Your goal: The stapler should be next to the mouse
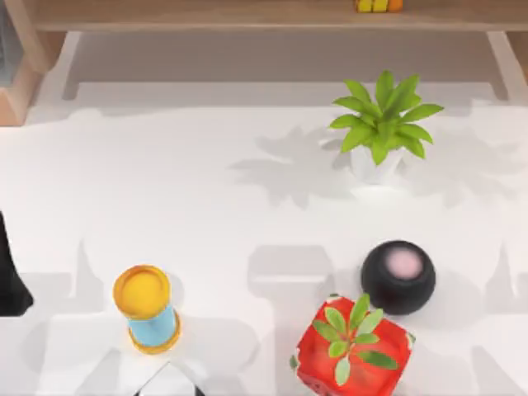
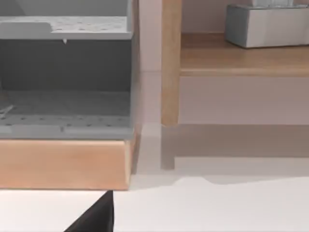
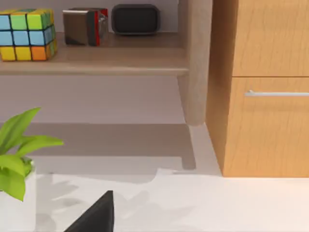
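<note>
Left fingers sit well left of the mouse.

White desk. Black round thing with pink top. Red pot, green leaves. Yellow-capped, light blue cylinder. White-potted green plant. Multicoloured cube on wood shelf.

Table: white surface, lit, with shadows across it
Back right: potted plant in a white pot, standing upright
Front right: black round object with a pale pink top; just beside it, at the front edge, a red pot holding a small green plant
Front left: cylinder with yellow top and blue body, upright
Shelf: wooden, behind the table, carrying a coloured cube, a metallic box and a dark rounded box
</note>
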